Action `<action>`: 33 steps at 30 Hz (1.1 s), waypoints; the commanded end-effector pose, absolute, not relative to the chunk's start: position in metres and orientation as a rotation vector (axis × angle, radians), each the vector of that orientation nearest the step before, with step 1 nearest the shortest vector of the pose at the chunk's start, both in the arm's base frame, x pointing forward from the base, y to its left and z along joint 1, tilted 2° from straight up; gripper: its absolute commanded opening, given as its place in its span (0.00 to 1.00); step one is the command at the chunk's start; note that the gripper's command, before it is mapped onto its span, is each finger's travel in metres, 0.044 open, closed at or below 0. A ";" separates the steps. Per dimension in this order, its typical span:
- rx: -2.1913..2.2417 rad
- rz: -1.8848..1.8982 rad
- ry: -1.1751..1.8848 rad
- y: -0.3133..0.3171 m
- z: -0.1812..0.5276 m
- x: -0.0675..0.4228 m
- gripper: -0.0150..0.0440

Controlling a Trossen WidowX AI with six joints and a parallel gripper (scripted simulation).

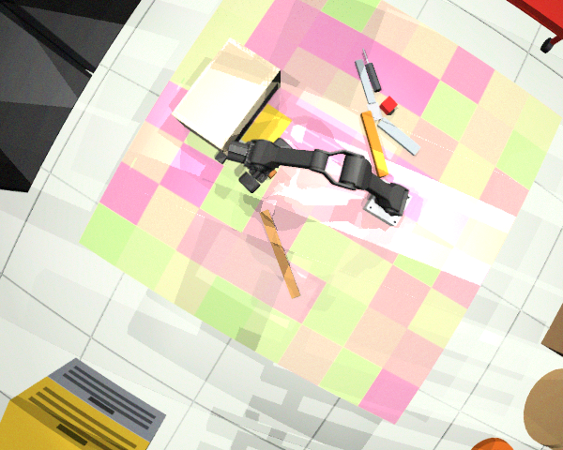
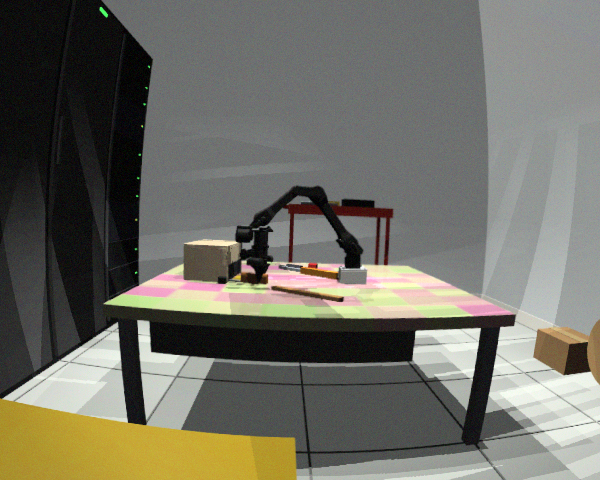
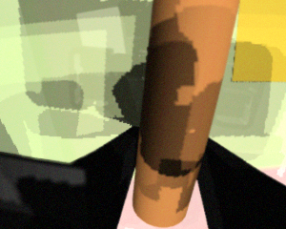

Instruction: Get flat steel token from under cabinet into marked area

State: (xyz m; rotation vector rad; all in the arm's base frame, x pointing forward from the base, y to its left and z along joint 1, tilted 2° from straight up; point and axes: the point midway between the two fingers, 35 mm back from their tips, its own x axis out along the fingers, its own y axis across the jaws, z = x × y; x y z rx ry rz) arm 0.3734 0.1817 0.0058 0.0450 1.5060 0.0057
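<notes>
My gripper is shut on an orange-brown round handle, low over the table just outside the marked area. A small dark block shows by the cabinet's near front corner; it looks like the far end of the held tool, but the arm hides the link between them. The cream cabinet stands at the left. The yellow marked area lies before its dark front, partly hidden by the arm. The steel token is not visible.
A flat wooden stick lies on the near side of the arm. On the other side lie an orange bar, grey flat pieces, a screwdriver and a red block.
</notes>
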 end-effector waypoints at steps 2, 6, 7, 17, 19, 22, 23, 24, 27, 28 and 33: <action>0.042 -0.008 1.500 0.172 0.005 0.375 0.25; 0.041 -0.008 1.500 0.168 0.005 0.375 0.25; 0.041 -0.008 1.500 0.167 0.005 0.375 0.25; 0.041 -0.009 1.500 0.158 0.004 0.375 0.25; 0.041 -0.009 1.500 0.156 0.004 0.375 0.25; 0.040 -0.009 1.500 0.153 0.004 0.375 0.25; 0.040 -0.009 1.500 0.152 0.004 0.375 0.25; 0.040 -0.009 1.500 0.152 0.004 0.375 0.25; 0.040 -0.009 1.500 0.149 0.004 0.375 0.25; 0.040 -0.009 1.500 0.148 0.004 0.375 0.25; 0.040 -0.010 1.500 0.144 0.004 0.374 0.25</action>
